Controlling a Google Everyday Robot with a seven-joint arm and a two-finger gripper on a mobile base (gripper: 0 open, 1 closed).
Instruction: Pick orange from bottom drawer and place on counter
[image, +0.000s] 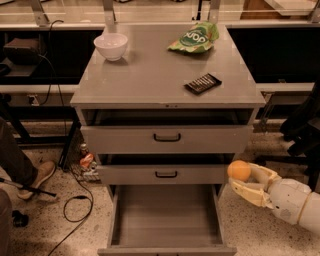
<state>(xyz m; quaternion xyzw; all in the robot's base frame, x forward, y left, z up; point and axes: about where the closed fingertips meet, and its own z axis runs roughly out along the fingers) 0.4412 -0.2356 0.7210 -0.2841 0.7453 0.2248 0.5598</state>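
We locate the cream-coloured two-finger pincer (241, 177) low on the right side of the grey metal drawer cabinet (248, 116), level with the front of the middle drawer (165, 174) and just outside the cabinet's right edge. The pincer is closed on the small, round, smooth orange (239, 170). One finger (262, 172) runs behind and above the fruit and the other (247, 192) lies beneath it. The orange is thus carried in the air beside the cabinet, above floor level and to the right of the bottom drawer (165, 215). That drawer, the lowest and deepest of the three, is pulled fully out toward us and shows its plain grey tray floor. The middle drawer and the top drawer (166, 138) each carry a black handle and stand slightly ajar. The flat grey rectangular surface (150, 75) on top of the cabinet bears three items, well apart from one another: a white ceramic bowl (111, 46) at the far left corner, a crumpled green snack bag (195, 37) at the far right, and a dark rectangular wrapped bar (203, 83) near the right front edge. On the speckled floor to the left we note a brown shoe (37, 175) and a black cable (75, 210).
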